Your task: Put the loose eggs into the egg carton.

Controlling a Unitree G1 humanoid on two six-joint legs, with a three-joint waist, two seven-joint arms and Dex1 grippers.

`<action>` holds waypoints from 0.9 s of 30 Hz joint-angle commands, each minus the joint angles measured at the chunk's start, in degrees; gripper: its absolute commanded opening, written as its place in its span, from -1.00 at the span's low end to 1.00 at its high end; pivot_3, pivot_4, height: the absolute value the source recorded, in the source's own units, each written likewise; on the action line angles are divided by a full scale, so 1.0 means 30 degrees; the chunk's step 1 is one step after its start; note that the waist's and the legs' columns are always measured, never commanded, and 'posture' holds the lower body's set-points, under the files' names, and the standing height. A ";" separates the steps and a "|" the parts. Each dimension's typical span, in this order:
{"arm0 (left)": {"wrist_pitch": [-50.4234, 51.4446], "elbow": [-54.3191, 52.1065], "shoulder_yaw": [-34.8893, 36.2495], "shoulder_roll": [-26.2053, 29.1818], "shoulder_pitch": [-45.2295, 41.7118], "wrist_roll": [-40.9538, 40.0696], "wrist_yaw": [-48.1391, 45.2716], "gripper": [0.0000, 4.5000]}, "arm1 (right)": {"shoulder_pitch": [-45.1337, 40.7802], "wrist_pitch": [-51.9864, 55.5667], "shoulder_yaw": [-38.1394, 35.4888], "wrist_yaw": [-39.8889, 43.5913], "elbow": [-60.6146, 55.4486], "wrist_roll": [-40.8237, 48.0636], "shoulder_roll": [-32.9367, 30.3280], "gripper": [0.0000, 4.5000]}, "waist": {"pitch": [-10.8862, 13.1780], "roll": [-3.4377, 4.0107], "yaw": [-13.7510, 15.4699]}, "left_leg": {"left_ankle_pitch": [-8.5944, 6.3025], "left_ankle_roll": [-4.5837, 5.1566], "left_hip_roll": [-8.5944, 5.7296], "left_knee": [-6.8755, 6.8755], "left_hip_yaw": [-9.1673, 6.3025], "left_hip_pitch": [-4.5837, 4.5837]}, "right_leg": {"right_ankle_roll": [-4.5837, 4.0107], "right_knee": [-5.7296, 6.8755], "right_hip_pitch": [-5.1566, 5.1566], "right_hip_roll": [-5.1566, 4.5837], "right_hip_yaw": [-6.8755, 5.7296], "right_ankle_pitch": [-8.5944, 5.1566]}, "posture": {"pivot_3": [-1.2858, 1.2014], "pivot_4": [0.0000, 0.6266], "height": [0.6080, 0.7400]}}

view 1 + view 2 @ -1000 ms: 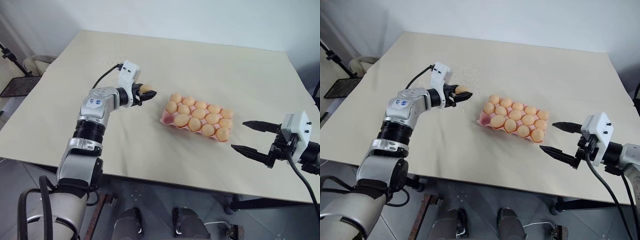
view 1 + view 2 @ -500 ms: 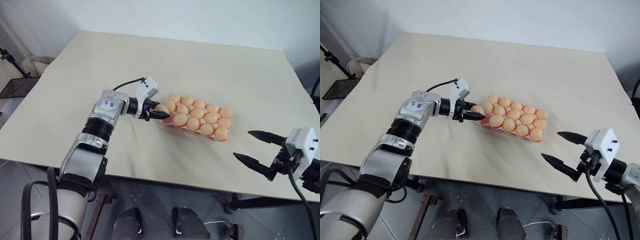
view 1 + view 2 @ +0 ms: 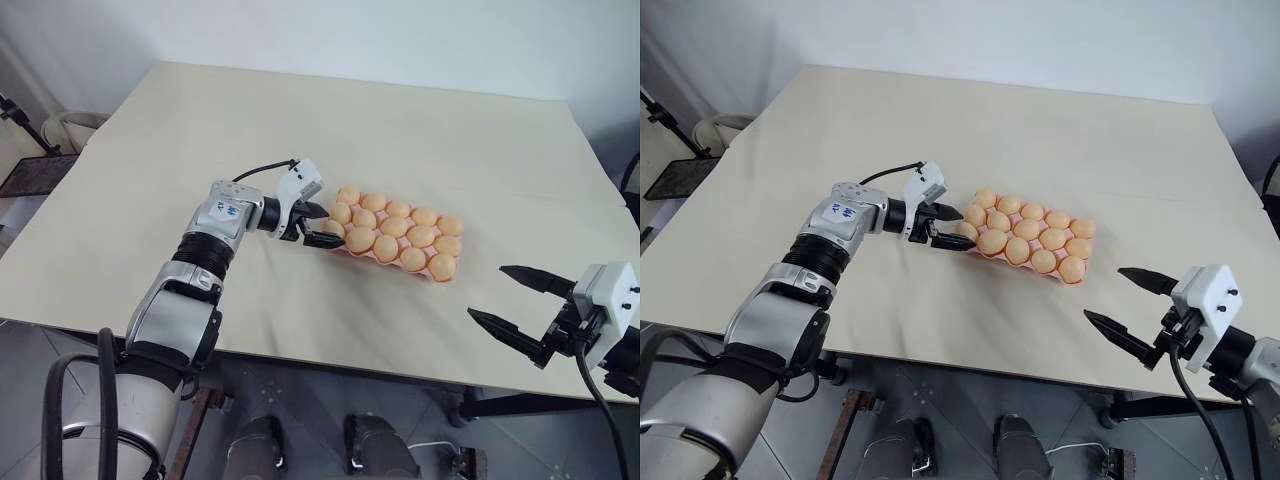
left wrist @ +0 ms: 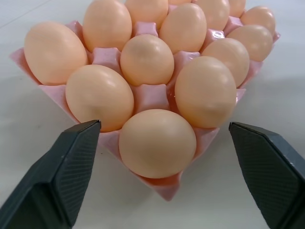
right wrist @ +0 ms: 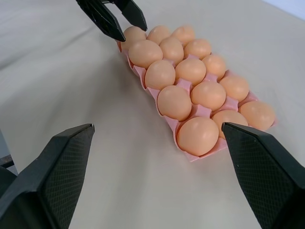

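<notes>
— Beige tabletop (image 3: 200,150) under a pale wall, that's all the room I have before me. What sits on it?

— One flat pink plastic egg carton (image 4: 153,95) with scalloped edges and three rows of cups, lying slantwise toward the table's right half, nearer the front edge than the far one. Every cup I can see carries a smooth pale orange-tan egg.

— And the egg at the near-left corner?

— That corner egg (image 4: 157,143) sits in the carton's end cup, right between my left fingers. My left gripper (image 3: 318,226) has its jaws spread wide, one black finger (image 4: 71,162) on each side of that egg, neither pad touching it. From my right wrist view those same two black tips (image 5: 107,16) hang over the far end of the carton.

— Any eggs lying loose on the cloth?

— I see none beside the carton; the ones in view are all seated in cups.

— Where is your other hand?

— My right gripper (image 3: 525,305) hovers off the table's front-right corner, well apart from the carton, pointing back toward it. Its jaws stand wide apart with nothing between them; the carton lies beyond the tips of the two ridged black fingers (image 5: 52,167) in that wrist view.
</notes>
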 commanded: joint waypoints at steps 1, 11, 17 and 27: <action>0.0749 -0.2329 0.1176 0.0465 -0.0507 -0.0968 -0.0171 0.98 | -0.0636 -0.0249 -0.0512 0.0174 0.0139 0.0270 -0.0584 1.00 | 0.0001 0.0001 -0.0012 | 0.0001 0.0002 -0.0001 0.0003 0.0001 -0.0004 | 0.0000 0.0007 -0.0003 0.0000 0.0002 0.0000 | 0.03 -0.52 1.00; 0.2414 -0.8185 0.4133 0.3675 0.1117 -0.3610 -0.1322 0.98 | -0.2771 -0.0441 0.0440 0.1043 0.1921 -0.0100 -0.1517 1.00 | 0.0003 0.0010 -0.0163 | 0.0046 -0.0068 0.0019 0.0001 0.0013 -0.0007 | 0.0004 0.0052 -0.0024 0.0023 0.0011 0.0001 | 0.03 -0.52 1.00; 0.2047 -1.1378 0.4340 0.7812 0.4499 -0.4245 -0.3988 0.98 | -0.4017 -0.0970 0.0875 0.2297 0.3595 -0.0428 -0.2403 1.00 | 0.0012 0.0023 -0.0072 | 0.0095 -0.0141 0.0050 0.0000 0.0012 0.0033 | -0.0001 0.0145 -0.0037 0.0055 0.0012 -0.0017 | 0.03 -0.52 1.00; 0.2111 -1.1675 0.4837 1.0587 0.6686 -0.5196 -0.5766 0.98 | -0.6476 -0.1584 0.2415 0.3788 0.6004 -0.1018 -0.3094 1.00 | 0.0011 0.0024 -0.0013 | 0.0040 -0.0046 -0.0009 0.0017 0.0008 0.0028 | -0.0018 0.0165 -0.0031 -0.0094 -0.0006 -0.0022 | 0.03 -0.52 1.00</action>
